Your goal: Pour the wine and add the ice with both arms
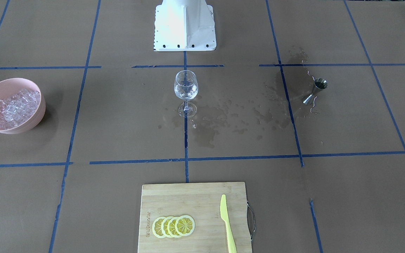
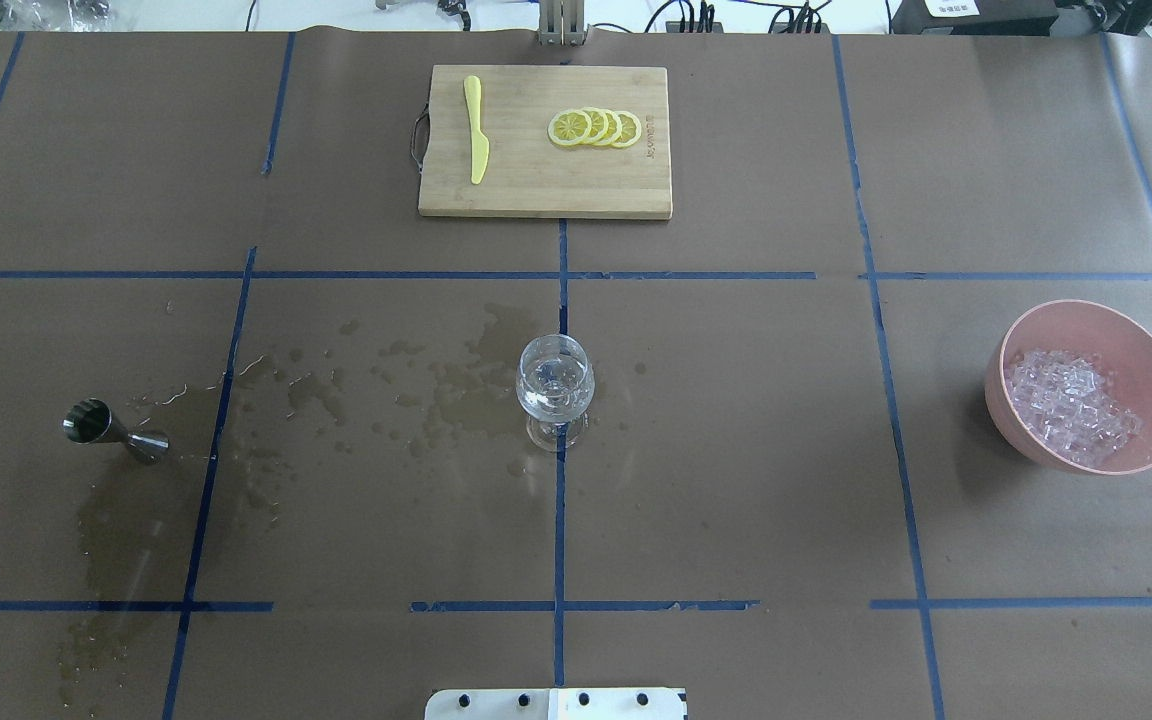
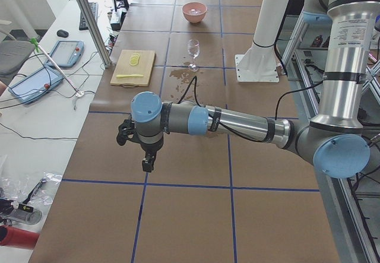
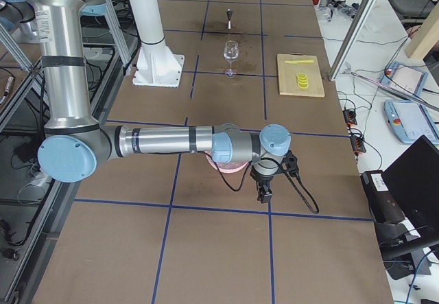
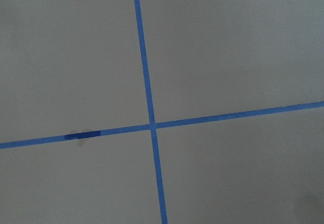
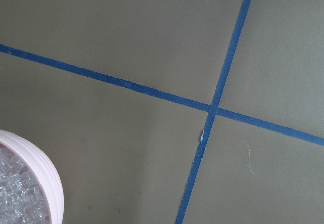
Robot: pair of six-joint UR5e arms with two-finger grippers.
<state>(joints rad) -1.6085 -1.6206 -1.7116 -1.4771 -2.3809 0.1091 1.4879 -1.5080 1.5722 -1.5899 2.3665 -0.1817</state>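
One wine glass [image 1: 186, 88], one jigger [image 1: 315, 92], one bowl [image 1: 33, 119] of ice [image 1: 14, 107], four lemon slices [image 1: 173, 226] stood out; left gripper [image 3: 147, 164], right gripper [image 4: 263, 194]: jaw state could not be told.

text: none legible | cutting board [image 1: 188, 200] engraving: too blurred

Left arm [image 3: 237, 122] and right arm [image 4: 164, 141] both outstretched, forearms level, left gripper [image 3: 147, 166] and right gripper [image 4: 263, 195] downward.

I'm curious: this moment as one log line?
clear stemmed wine glass: upright | pink bowl: holds clear ice cubes | steel jigger: upright
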